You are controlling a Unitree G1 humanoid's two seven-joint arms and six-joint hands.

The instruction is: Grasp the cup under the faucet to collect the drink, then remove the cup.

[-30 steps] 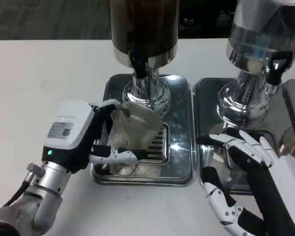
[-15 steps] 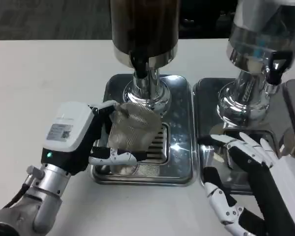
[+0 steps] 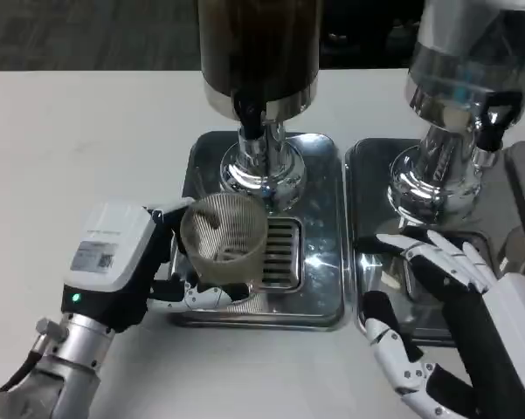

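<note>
A clear ribbed plastic cup stands nearly upright over the left part of the steel drip tray, in front of and slightly left of the black faucet of the dark drink dispenser. My left hand grips the cup from the left, fingers wrapped round its base. My right hand hovers open above the front of the right-hand tray, fingers spread, holding nothing.
A second dispenser with a clear tank stands on its own steel tray to the right. White table stretches out to the left and along the front edge.
My left hand has drawn the cup back toward me and leftward, away from under the faucet, and the cup has turned from tilted to nearly upright. The right hand has barely moved.
</note>
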